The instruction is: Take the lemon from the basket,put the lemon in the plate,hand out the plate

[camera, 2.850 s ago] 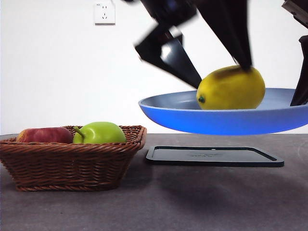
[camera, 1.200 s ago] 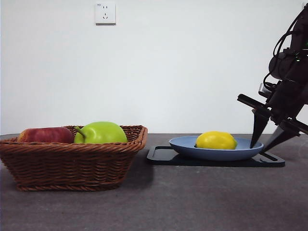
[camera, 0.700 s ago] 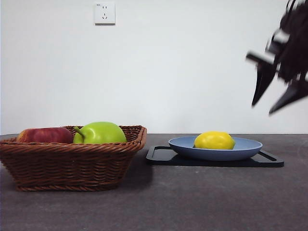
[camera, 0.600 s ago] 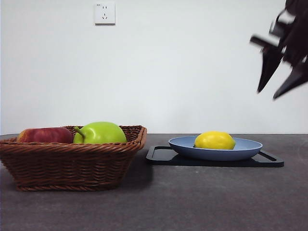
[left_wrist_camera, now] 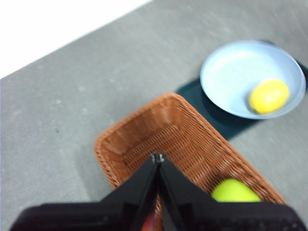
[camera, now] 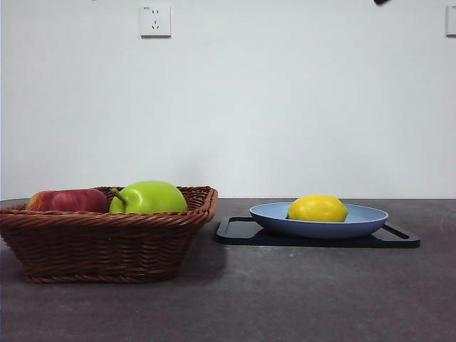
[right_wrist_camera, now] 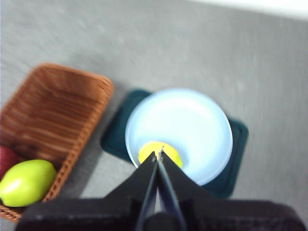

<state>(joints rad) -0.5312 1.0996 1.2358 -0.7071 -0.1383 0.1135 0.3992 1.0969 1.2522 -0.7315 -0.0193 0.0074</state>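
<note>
Setting: a grey tabletop (camera: pixel 299 299) runs to a plain white wall carrying a white wall socket (camera: pixel 155 20).
Lemon: the lemon (camera: pixel 318 208) lies in the blue plate (camera: pixel 370 221), off the plate's centre, touching its floor near the rim.
Plate: it rests on the flat black tray (camera: pixel 242 231), at 3 o'clock from the basket in the front view.
Basket: the brown wicker basket (camera: pixel 107 246) stands just beside the tray, apart from it.
Basket contents: a green apple (camera: pixel 149 197) with a stem and a red apple (camera: pixel 68 201) sit side by side at one end; the other end shows only bare weave.
Left claw: the left claw (left_wrist_camera: pixel 157 157) hangs high above the basket, jaws pressed together with nothing between them.
Right claw: the right claw (right_wrist_camera: pixel 158 154) hangs high above the plate, over the lemon, jaws closed tip to tip and holding nothing.
Front view arms: only a black tip (camera: pixel 381 2) shows at 1 o'clock on the top edge.
</note>
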